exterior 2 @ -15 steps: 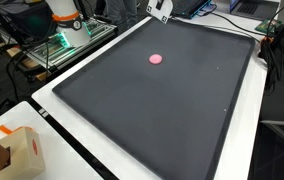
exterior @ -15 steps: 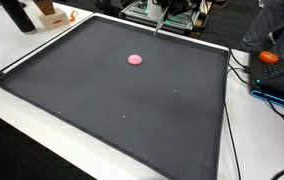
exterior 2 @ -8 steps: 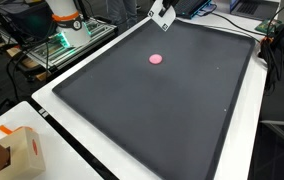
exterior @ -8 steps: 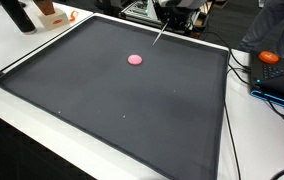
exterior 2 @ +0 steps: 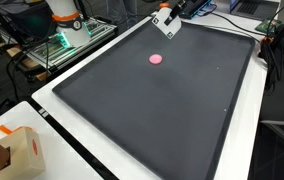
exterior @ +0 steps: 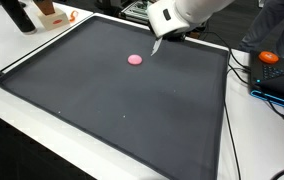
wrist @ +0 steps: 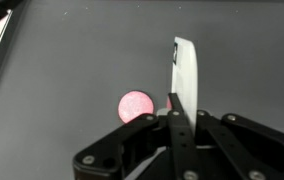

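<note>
A thin, flat white blade (wrist: 185, 70) is gripped in the closed gripper (wrist: 172, 118). A smooth round pink disc (wrist: 135, 106) lies just left of it on the matte black mat (exterior: 132, 110).

We see a small pink disc (wrist: 135, 106), round and flat, lying face-down on the dark mat (exterior: 102, 110). That disc (exterior: 135, 59) sits alone in an exterior view. Just beside it is a thin white strip (wrist: 185, 75), pinched edge-on in the gripper (wrist: 174, 118), and the strip (exterior: 156, 46) slants down toward the mat. We can't tell if the tip touches.
</note>
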{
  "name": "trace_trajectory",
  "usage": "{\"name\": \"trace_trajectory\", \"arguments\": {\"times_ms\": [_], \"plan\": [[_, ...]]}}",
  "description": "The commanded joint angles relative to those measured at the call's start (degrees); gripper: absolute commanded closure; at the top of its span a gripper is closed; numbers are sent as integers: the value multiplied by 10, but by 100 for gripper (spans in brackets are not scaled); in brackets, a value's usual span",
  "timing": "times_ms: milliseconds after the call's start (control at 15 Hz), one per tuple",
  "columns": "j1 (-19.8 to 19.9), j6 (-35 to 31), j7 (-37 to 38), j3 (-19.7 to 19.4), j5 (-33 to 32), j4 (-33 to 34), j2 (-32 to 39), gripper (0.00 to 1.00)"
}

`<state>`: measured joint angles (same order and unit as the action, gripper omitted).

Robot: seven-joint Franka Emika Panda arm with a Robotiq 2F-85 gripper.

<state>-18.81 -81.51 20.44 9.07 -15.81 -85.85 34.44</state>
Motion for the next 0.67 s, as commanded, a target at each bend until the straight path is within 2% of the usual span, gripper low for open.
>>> {"name": "trace_trajectory", "arguments": {"times_ms": [0, 333, 600], "plan": [[-8, 31, -65, -12, -12, 53, 39, 99], [-4, 43, -122, -19, -8, 92, 72, 99], [2, 40, -138, -26, -2, 111, 85, 99]]}}
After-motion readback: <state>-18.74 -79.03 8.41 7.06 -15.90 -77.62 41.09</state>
